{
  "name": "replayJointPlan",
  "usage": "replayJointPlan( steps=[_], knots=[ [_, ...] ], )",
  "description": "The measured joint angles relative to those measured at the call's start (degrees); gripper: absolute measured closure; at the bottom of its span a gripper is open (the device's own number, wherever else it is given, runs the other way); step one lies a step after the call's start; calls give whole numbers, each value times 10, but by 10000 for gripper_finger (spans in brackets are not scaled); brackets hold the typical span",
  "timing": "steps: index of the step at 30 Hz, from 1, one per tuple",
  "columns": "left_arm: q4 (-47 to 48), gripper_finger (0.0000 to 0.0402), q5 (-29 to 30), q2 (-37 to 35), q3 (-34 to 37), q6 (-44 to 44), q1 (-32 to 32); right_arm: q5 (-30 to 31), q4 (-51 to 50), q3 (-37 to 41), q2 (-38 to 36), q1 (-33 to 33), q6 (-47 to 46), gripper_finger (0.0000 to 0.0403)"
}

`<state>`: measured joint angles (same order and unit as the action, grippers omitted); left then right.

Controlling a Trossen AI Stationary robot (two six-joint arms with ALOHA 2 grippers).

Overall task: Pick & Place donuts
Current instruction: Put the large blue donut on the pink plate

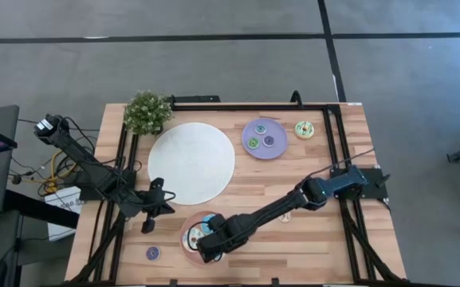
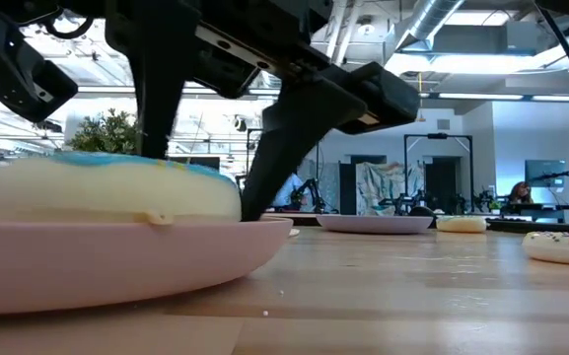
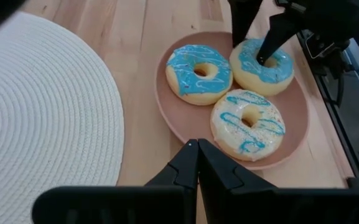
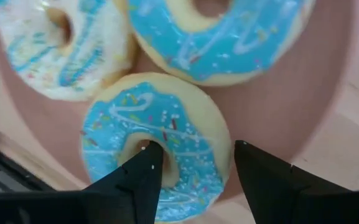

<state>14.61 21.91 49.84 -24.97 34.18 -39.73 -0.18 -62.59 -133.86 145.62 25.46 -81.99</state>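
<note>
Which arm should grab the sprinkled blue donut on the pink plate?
Right. Its gripper is open astride that sprinkled blue donut on the pink plate; the left gripper is shut, off the plate.

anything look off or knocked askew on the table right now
Nothing stands out. Three iced toy donuts lie flat on the round pink plate, none spilled. The right tool straddles one donut's rim, one finger in its hole; the left tool waits shut nearby.

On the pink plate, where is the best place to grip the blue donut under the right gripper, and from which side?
Grip the ring wall of the blue donut from above. It lies flat on the pink plate, so one finger fits in its hole, one outside the rim, as the open right gripper is placed.
</note>
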Motion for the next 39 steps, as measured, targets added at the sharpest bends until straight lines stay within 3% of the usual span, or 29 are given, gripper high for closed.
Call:
replayJointPlan(
  steps=[29,39],
  knots=[
    [0,400,-6,0,0,1,0,31,-3,0,0,-9,14,213],
    [0,400,-6,0,0,1,0,34,-4,0,-14,-9,14,183]
  ],
)
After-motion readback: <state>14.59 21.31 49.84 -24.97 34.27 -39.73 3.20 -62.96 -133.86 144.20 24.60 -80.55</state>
